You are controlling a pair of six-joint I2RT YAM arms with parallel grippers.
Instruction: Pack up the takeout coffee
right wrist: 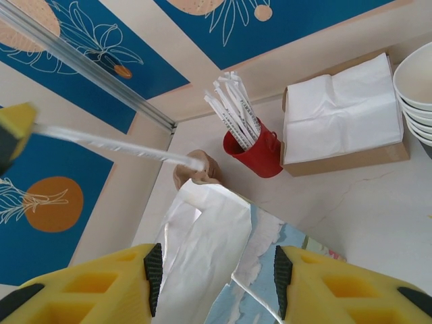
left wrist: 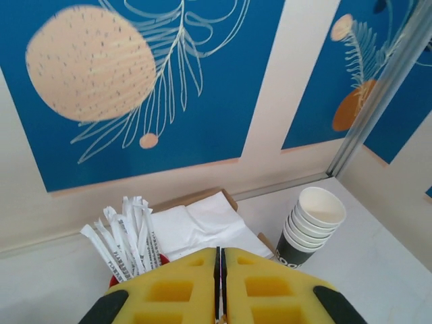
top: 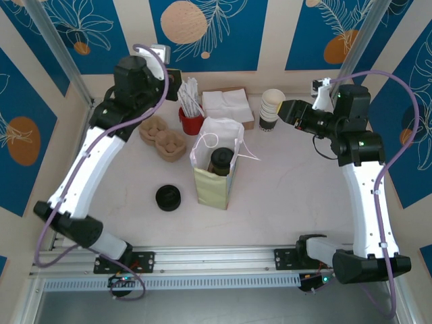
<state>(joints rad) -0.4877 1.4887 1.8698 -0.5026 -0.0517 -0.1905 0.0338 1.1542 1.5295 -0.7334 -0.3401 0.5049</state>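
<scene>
A white table [top: 283,202] is seen from above, and near its middle an open paper bag [top: 210,185] is stood upright, white with a pale yellow front. Behind the bag, a box of white napkins [top: 226,104] is set against the back wall, and a brown pulp cup carrier [top: 162,138] is laid to the bag's left. The left gripper [left wrist: 221,260] is held above the back of the table, its yellow fingers pressed flat together. The right gripper [right wrist: 217,263] is held with its fingers well apart and nothing clamped, the bag's open top being seen beyond them. A stack of white paper cups [top: 271,108] is placed just right of the napkins, and a red holder [top: 191,123] filled with wrapped straws [top: 190,94] just left of them. The takeout coffee [top: 221,160] is found inside the bag, lid up. A black lid [top: 168,197] is left on the table, left of the bag.
</scene>
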